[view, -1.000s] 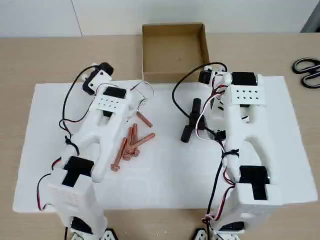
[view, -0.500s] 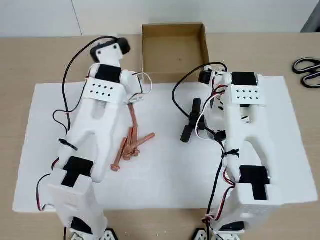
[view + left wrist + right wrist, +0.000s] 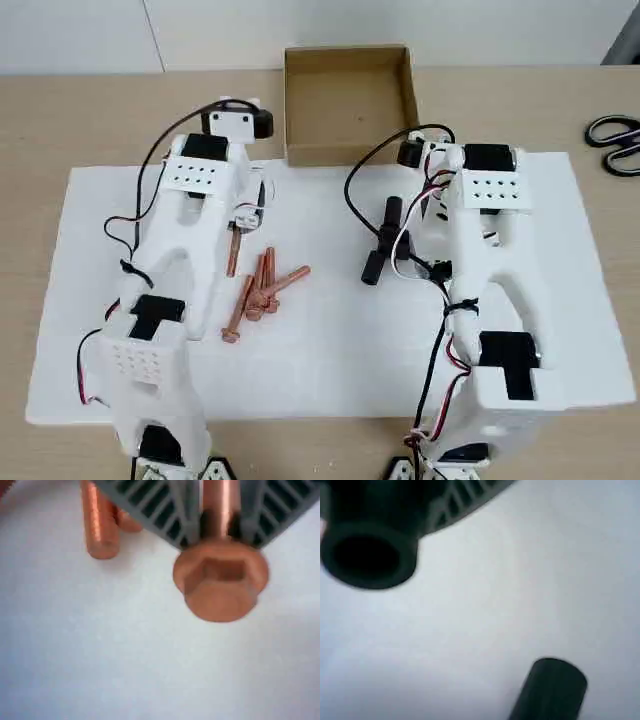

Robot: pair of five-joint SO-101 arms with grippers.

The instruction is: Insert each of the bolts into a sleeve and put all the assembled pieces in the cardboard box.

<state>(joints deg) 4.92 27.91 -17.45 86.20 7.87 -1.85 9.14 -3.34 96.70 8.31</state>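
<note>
My left gripper (image 3: 238,222) is shut on a copper bolt (image 3: 233,252), held left of the loose bolt pile (image 3: 262,285) on the white sheet. In the left wrist view the bolt's hex head (image 3: 220,580) juts out from between the grey jaws of that gripper (image 3: 220,522), with other bolts (image 3: 100,525) behind. My right gripper (image 3: 395,507) holds a black sleeve (image 3: 369,555), its open end facing the camera. A second sleeve (image 3: 551,690) lies on the sheet beyond. Three black sleeves (image 3: 384,240) lie left of the right arm (image 3: 485,200). The cardboard box (image 3: 292,95) stands open at the back.
The white sheet (image 3: 330,350) covers the middle of the wooden table. Scissors (image 3: 615,133) lie at the far right edge. The box sits just behind the sheet, between the two arms.
The left arm lifted one bolt off the sheet by the pile, then swung left and turned with it. The right arm has stayed still.
</note>
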